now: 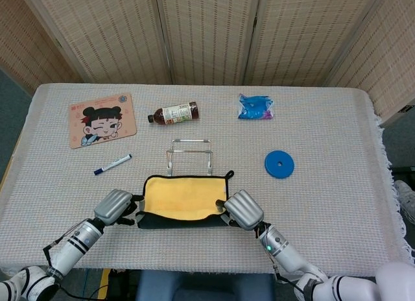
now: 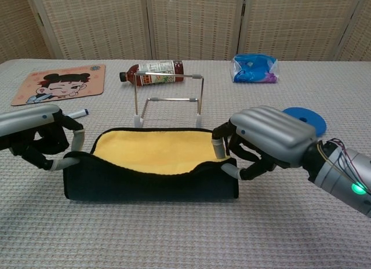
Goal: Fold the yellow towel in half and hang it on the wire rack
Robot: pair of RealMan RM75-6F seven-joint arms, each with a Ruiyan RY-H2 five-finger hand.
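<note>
Left robot hand (image 2: 43, 138) and right robot hand (image 2: 264, 142) are each pinching a near corner of the yellow black-edged towel (image 2: 152, 152), holding the near edge raised and curled toward the far edge, dark underside showing. Towel is lying on the grey woven surface (image 1: 337, 197) just in front of the upright wire rack (image 2: 169, 98).
</note>
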